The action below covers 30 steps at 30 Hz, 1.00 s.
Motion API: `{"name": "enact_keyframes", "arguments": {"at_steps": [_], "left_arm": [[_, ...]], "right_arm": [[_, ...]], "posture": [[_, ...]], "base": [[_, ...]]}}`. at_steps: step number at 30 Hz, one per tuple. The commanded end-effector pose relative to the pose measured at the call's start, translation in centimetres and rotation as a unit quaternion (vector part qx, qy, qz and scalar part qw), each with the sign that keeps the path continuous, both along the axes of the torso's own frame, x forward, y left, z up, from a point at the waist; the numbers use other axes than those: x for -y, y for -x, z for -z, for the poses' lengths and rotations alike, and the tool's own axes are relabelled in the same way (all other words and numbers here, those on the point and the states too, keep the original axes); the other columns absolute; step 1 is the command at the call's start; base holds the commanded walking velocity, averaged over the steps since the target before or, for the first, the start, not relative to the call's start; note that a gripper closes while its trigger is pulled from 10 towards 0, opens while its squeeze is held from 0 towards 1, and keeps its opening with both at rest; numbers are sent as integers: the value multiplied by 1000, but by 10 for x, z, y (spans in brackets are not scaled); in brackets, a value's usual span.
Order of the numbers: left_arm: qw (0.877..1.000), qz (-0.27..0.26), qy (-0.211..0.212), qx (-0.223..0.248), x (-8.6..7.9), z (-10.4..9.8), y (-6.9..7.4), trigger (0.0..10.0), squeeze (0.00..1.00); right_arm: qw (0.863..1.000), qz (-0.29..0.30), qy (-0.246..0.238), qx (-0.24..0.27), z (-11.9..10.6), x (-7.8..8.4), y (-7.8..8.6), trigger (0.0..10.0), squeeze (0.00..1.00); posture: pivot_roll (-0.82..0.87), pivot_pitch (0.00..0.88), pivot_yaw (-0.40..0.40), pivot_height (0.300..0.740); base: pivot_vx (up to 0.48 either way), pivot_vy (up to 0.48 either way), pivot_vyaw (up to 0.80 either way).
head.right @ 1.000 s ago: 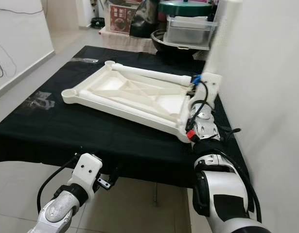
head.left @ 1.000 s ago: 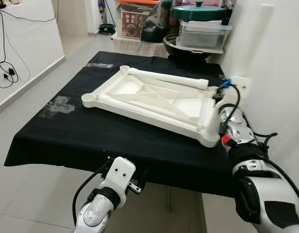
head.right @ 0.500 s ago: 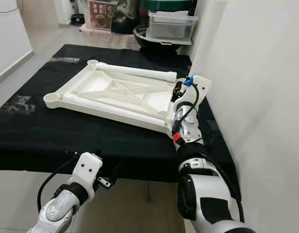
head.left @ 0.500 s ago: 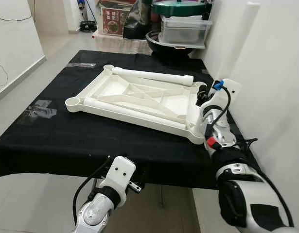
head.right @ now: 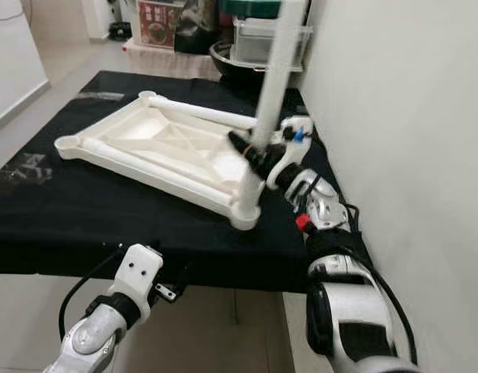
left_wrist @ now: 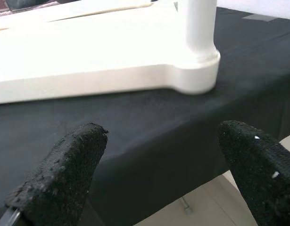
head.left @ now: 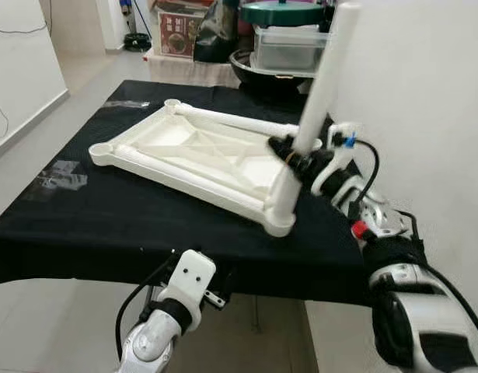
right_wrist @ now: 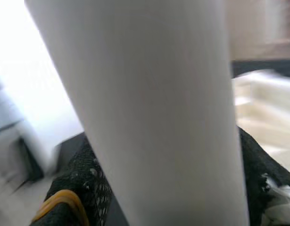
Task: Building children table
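One black-draped bench [head.left: 106, 225] carries the upturned white tabletop [head.left: 200, 151], which lies flat across its far half. At the tabletop's near right corner a white leg [head.left: 320, 85] stands upright, pinched low down by the right pincer [head.left: 295, 158]. At the bench's front edge is the left pincer [left_wrist: 159, 165], fingers [left_wrist: 64, 169] spread, facing that corner.

Two black fingertips [left_wrist: 64, 174] of the left gripper [left_wrist: 159, 174] stand well apart, jaws open, nothing between them. Beyond them lies the black-draped surface [left_wrist: 135, 122] carrying the white tabletop [left_wrist: 88, 66] (upside down), with a white leg [left_wrist: 197, 28] standing upright in its rounded corner socket [left_wrist: 196, 75].
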State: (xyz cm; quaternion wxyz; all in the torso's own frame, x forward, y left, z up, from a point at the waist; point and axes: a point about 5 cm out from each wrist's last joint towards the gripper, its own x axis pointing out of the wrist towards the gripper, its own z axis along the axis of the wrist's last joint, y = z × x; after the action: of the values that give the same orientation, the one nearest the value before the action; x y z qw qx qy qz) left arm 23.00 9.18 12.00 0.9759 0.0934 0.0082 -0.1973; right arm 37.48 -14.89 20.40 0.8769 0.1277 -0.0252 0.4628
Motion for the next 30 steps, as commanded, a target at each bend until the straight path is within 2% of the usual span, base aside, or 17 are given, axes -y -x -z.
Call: {"name": "enact_keyframes", "arguments": {"at_steps": [1, 5, 6, 8, 9, 10, 11, 12, 13, 15, 20, 22, 25, 26, 27, 28, 30], "left_arm": [[1000, -1, -1, -13, 1, 5, 2, 10000, 0], [1000, 2, -1, -14, 1, 5, 3, 10000, 0], [1000, 2, -1, -14, 2, 5, 4, 10000, 0], [1000, 2, -1, -14, 2, 5, 4, 10000, 0], [1000, 3, -1, -15, 2, 6, 4, 10000, 0], [1000, 3, -1, -15, 2, 6, 4, 10000, 0], [1000, 3, -1, -16, 2, 7, 4, 10000, 0], [1000, 3, -1, -16, 2, 7, 5, 10000, 0], [1000, 3, -1, -16, 2, 7, 5, 10000, 0], [1000, 3, -1, -17, 2, 8, 5, 10000, 0], [1000, 4, -1, -17, 1, 8, 5, 10000, 0], [1000, 4, -2, -18, 1, 8, 6, 10000, 0], [1000, 4, -2, -18, 1, 8, 6, 10000, 0], [1000, 6, -3, -19, 0, 9, 6, 10000, 0], [1000, 6, -3, -19, 0, 9, 6, 10000, 0], [1000, 7, -3, -19, 0, 9, 6, 10000, 0], [1000, 7, -3, -19, 0, 9, 6, 10000, 0]], "right_arm": [[998, -62, 6, 10, -2, -9, 6, 10000, 0], [990, -140, 21, 20, -3, -17, 17, 10000, 0], [989, -145, 32, 25, -3, -19, 17, 3843, 0], [989, -145, 32, 25, -3, -19, 17, 3843, 0], [991, -121, 47, 31, -2, -20, 13, 0, 0], [991, -121, 47, 31, -2, -20, 13, 0, 0], [996, 16, 76, 33, -3, -14, -8, 0, 0], [994, 84, 65, 23, -3, -5, -16, 0, 0], [994, 84, 65, 23, -3, -5, -16, 0, 0], [983, 180, 39, -13, -1, 11, -23, 0, 0], [966, 253, 43, -25, 4, 26, -24, 0, 0], [920, 386, 56, -33, 6, 52, -25, 0, 0], [899, 432, 60, -37, 5, 61, -25, 0, 0], [813, 573, 79, -65, 7, 91, -20, 0, 0], [813, 573, 79, -65, 7, 91, -20, 0, 0], [777, 619, 86, -74, 8, 100, -16, 0, 0], [777, 619, 86, -74, 8, 100, -16, 0, 0]], "posture": [[120, 26, -126, 740], [124, 14, -127, 740], [124, 9, -127, 740], [124, 9, -127, 740], [124, 5, -130, 740], [124, 5, -130, 740], [122, 0, -130, 740], [118, 0, -128, 740], [118, 0, -128, 740], [123, 0, -129, 740], [127, 0, -127, 740], [126, 0, -124, 740], [124, 0, -122, 740], [122, 0, -118, 740], [122, 0, -118, 740], [122, 0, -118, 740], [122, 0, -118, 740]], "base": [[0, 0, 0], [0, 0, 0], [0, 0, 0], [0, 0, 0], [0, 0, 0], [0, 0, 0], [0, 0, 0], [0, 0, 0], [0, 0, 0], [0, 0, 0], [0, 0, 0], [0, 0, 0], [0, 0, 0], [0, 0, 0], [0, 0, 0], [0, 0, 0], [0, 0, 0]]}}
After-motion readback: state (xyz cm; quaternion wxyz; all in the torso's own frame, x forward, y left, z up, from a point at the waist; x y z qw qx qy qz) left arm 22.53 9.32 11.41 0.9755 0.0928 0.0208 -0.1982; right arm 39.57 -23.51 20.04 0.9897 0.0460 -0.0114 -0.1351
